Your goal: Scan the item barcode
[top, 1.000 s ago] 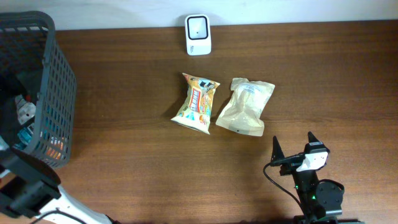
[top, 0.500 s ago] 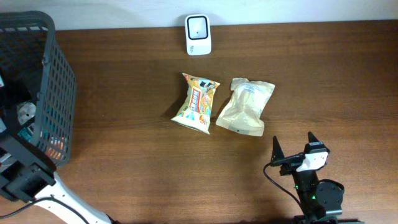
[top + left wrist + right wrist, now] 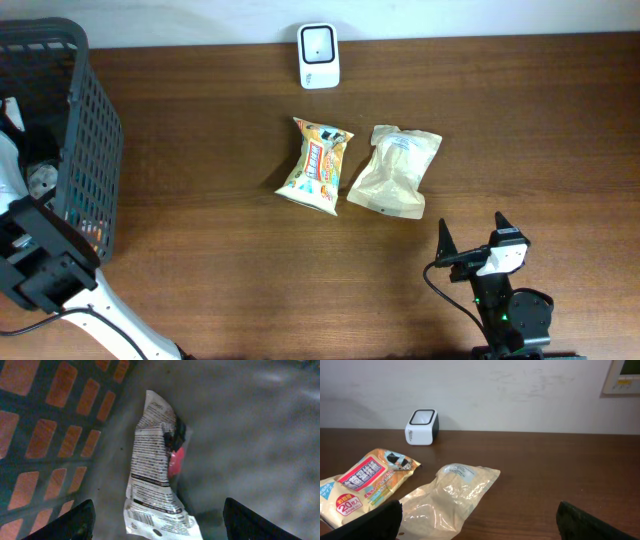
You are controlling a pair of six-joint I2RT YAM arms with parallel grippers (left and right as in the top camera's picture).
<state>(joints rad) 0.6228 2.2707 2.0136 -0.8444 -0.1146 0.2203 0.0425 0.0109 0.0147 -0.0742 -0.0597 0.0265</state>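
The table (image 3: 220, 250) is dark reddish-brown wood with fine streaked grain. At the left edge of the overhead frame the basket (image 3: 98, 150) is dark grey, a grid of small rectangular holes. In the left wrist view the wood shows orange-brown through them. The packet (image 3: 150, 470) is white with dense black print, and a pink thing (image 3: 175, 462) lies beside it. The scanner (image 3: 319, 55), top centre, is white with a pale, black-rimmed window. The snack bag (image 3: 316, 166) is yellow-orange with a red label and white lettering. The pouch (image 3: 394, 171) is tan with a pale printed label. The wall (image 3: 520, 395) is off-white. The right arm (image 3: 512, 312) is black with a white block.
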